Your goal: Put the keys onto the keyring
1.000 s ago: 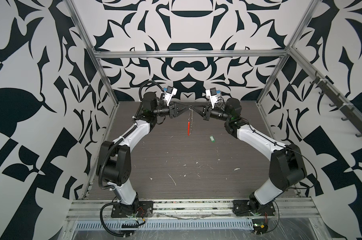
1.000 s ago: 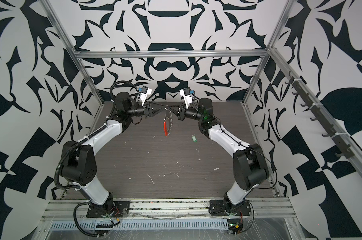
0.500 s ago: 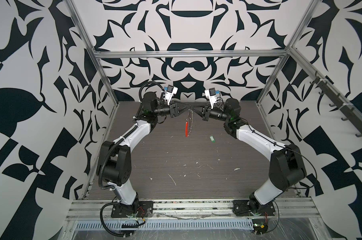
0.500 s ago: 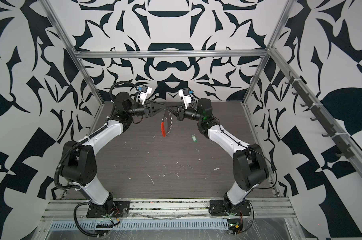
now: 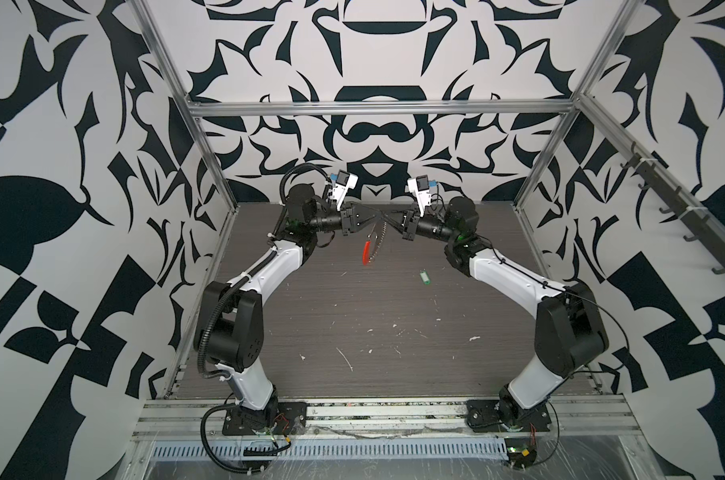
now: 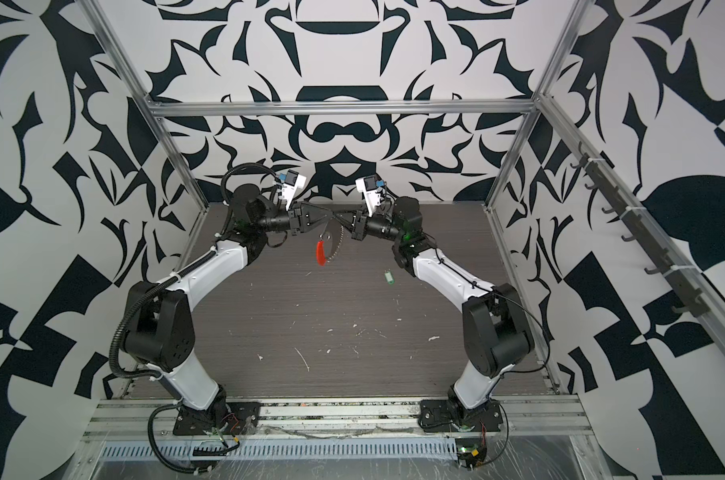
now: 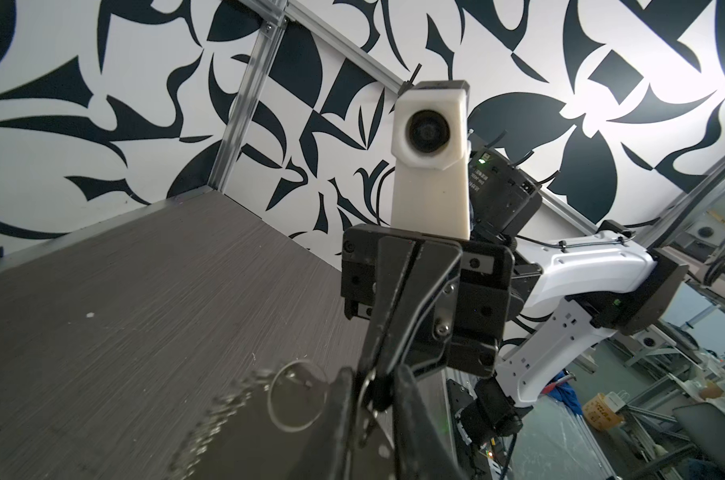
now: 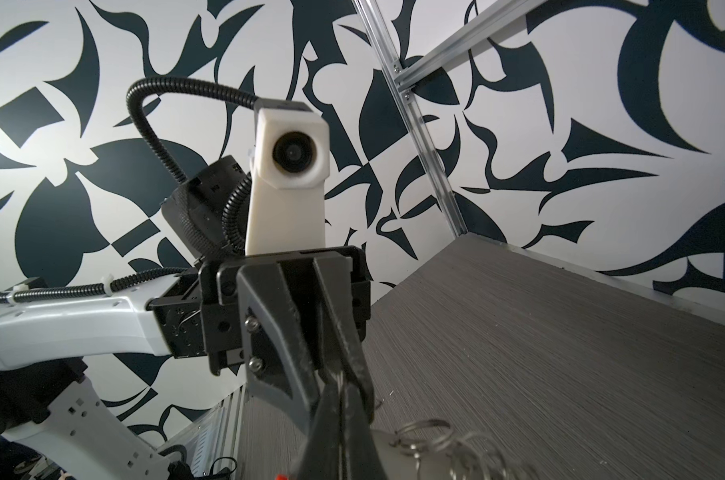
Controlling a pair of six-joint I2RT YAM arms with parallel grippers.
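The left gripper [image 5: 376,213] reaches in level over the far part of the table [image 5: 352,332]. Its fingers are drawn to a narrow point and are closing around the thin wire of the keyring [image 5: 379,240]. In the left wrist view the wire passes between the dark fingers [image 7: 335,424]. A small round loop [image 7: 296,395] and a blurred string of silvery pieces [image 7: 211,419] lie just beside them.

In both top views the keyring hangs down from the spot where the two grippers meet, below and between them. Its red segment [image 5: 366,252] curves along the lower part on the left gripper's side. The silvery pieces [image 6: 336,243] run down the side nearer the right gripper [image 5: 389,216].

The right gripper faces the left one tip to tip, almost touching it. Its jaws are pressed together on the same wire. In the right wrist view the wire comes out between the closed fingers [image 8: 327,432], and a bunch of silvery rings [image 8: 456,444] sits just beside them.

The green key tag [image 5: 425,277] lies flat on the table. It is below the right gripper and a little to that gripper's outer side, near the right forearm [image 5: 506,272]. It is well apart from the keyring and from both grippers.
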